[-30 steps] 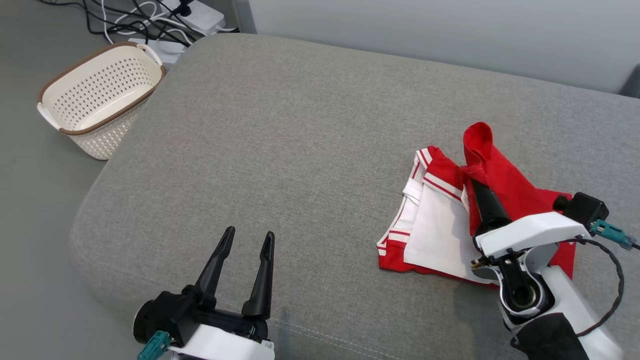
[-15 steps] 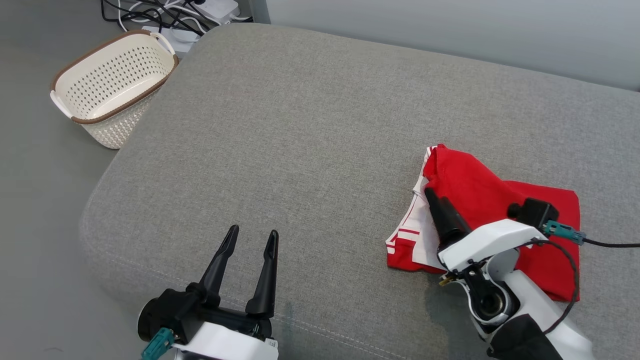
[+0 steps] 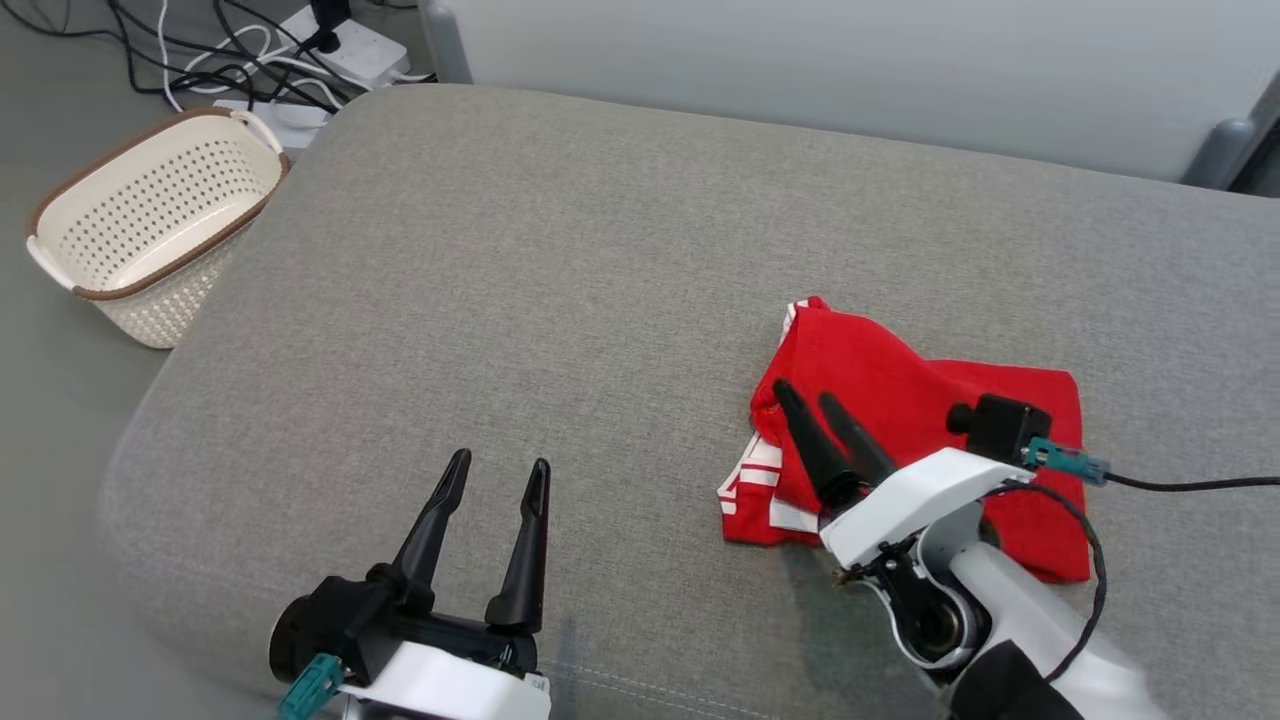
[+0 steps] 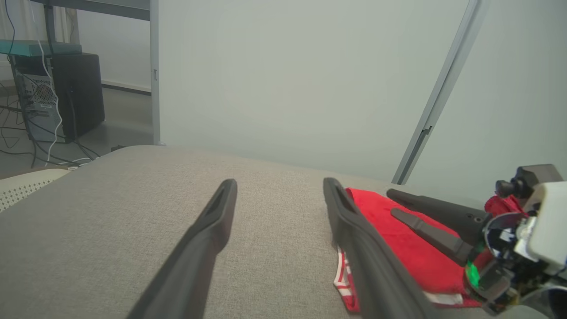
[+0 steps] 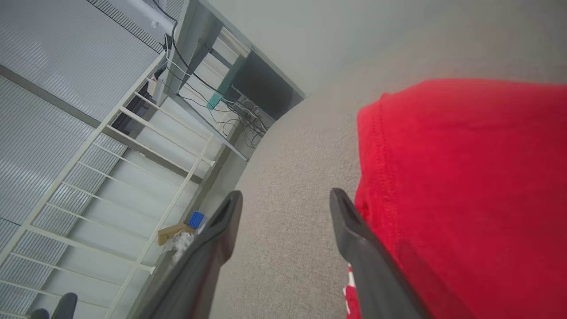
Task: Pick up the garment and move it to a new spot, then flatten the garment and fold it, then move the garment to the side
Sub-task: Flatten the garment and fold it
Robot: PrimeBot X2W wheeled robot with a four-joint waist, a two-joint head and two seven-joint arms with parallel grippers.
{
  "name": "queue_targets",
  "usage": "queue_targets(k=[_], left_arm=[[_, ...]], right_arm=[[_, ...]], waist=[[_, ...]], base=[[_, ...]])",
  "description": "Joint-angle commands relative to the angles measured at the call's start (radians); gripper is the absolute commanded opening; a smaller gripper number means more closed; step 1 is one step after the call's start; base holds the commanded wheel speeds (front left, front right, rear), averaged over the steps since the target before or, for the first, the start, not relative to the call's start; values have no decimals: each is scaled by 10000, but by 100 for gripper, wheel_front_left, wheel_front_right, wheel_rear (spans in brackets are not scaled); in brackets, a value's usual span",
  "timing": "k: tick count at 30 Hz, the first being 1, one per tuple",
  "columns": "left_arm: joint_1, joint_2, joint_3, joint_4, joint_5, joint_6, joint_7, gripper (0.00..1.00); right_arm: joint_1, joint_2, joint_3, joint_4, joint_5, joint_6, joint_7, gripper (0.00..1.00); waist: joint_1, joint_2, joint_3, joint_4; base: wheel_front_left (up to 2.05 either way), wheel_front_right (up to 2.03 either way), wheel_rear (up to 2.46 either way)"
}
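Red folded garment (image 3: 930, 385) on the right side of the grey cushion (image 3: 550, 250), long side running left to right, white-striped edge pointing left, right gripper (image 3: 803, 392) over its left end, fingers spread and empty, left gripper (image 3: 500, 460) well apart, fingers spread too.

I take this for a lab or office room dressed with home furniture. The broad grey woven-fabric seat cushion (image 3: 560, 300) and the cream perforated plastic basket with a brown rim (image 3: 175, 300) look domestic. But a white power strip (image 3: 345, 45) with tangled black and white cables (image 3: 190, 55) lies on the grey floor (image 3: 50, 420). Plain pale partition panels (image 3: 800, 70) stand behind, and a black computer tower (image 4: 82, 88) sits nearby.
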Motion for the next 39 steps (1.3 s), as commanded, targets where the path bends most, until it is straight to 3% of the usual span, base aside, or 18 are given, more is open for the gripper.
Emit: queue_targets(k=[1,6,14,23,28,39], left_arm=[[-352,22,378,-260,112,62,-57,100],[-290,22,493,-205,157,51,-57,100],[-247,22,891,-135,316,268,-57,100],[-30,22,1342,43,418,70,-57,100],[315,22,1547,275,428,-150,-57,100],[816,22,1704,300,605,-216,-57,100]], right_arm=[[-288,-110,94,-256,-445,14,-267,100],[-196,-663,-596,-73,-2370,14,-488,100],[1156,-694,-2788,-1093,-4984,14,-497,100],[2999,-666,-4419,-2763,-7925,14,-499,100],[4091,-371,-5164,-3357,-8424,14,-499,100],[5265,-334,-5606,-4659,-9157,14,-499,100]], waist=[[0,0,-80,-242],[0,0,-293,-880],[0,0,-589,-2018],[0,0,-998,-3013],[0,0,-1348,-3284],[0,0,-1601,-3194]], base=[[0,0,0],[0,0,0],[0,0,0],[0,0,0],[0,0,0],[0,0,0]])
